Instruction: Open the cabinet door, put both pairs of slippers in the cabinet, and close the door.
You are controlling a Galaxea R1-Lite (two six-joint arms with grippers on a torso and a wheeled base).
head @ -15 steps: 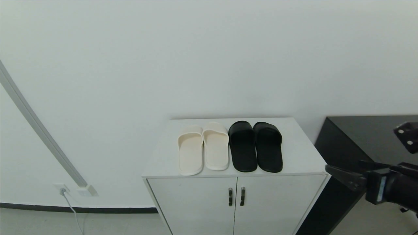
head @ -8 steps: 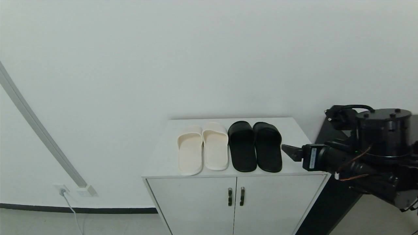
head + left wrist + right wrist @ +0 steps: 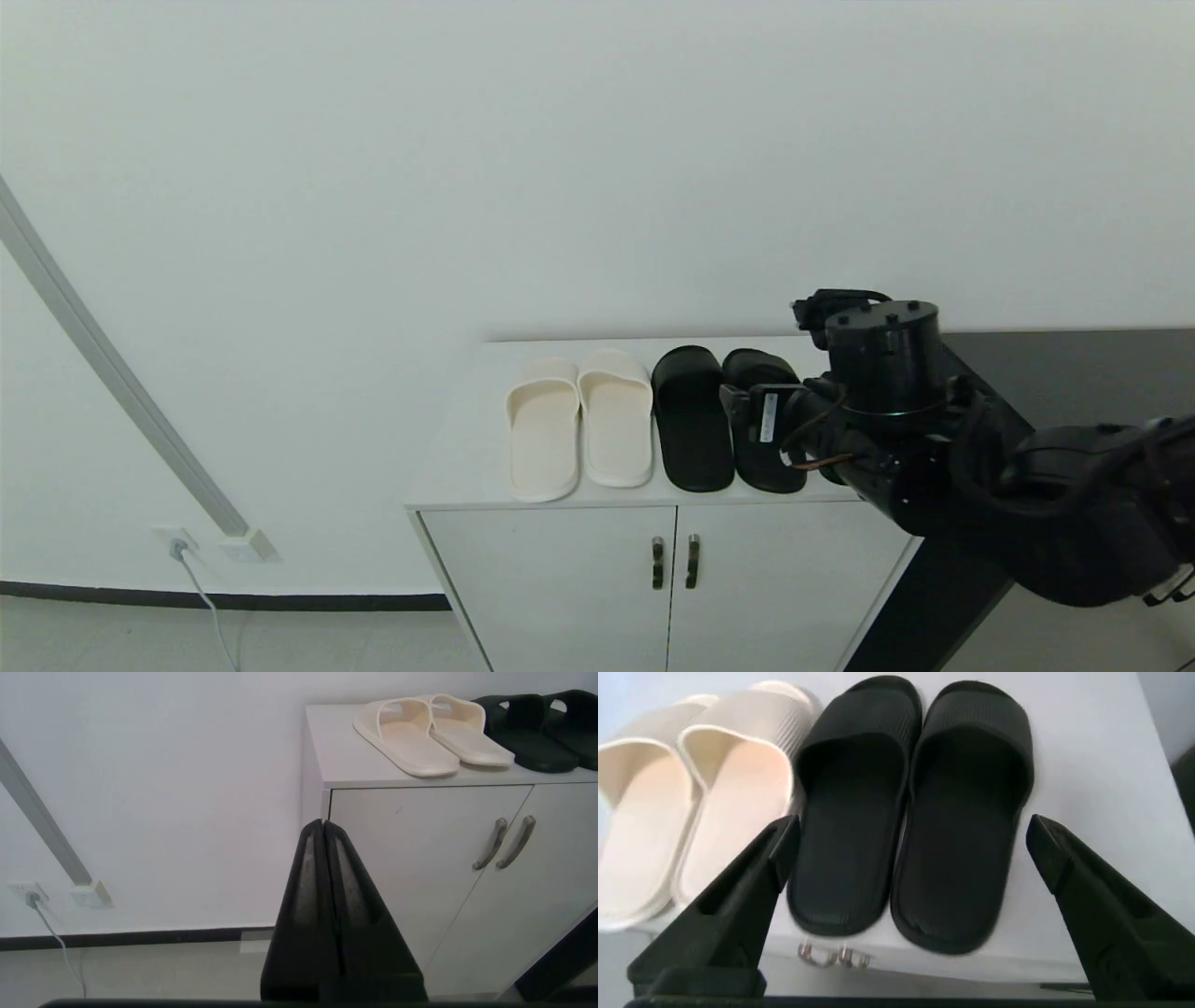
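Two shut cabinet doors [image 3: 560, 588], two handles [image 3: 674, 562] at their seam. On the top surface [image 3: 467, 457]: two cream slippers [image 3: 579, 425], with two black slippers [image 3: 693, 420] at their 3 o'clock. The right end effector [image 3: 910, 831] hangs spread wide over the black pair, empty. The left end effector [image 3: 324, 826], fingers pressed together and empty, sits low before the cabinet.

Grey wall trunking [image 3: 112, 364], socket [image 3: 175, 539] with cable [image 3: 210, 607], black table [image 3: 1074, 373], dark skirting [image 3: 233, 597]

We see matt, rubbery-looking black slippers [image 3: 854, 812] and cream slippers [image 3: 729, 775] with finely ribbed straps; the cabinet [image 3: 551, 579] is smooth white, its handles [image 3: 490, 844] dull metal.
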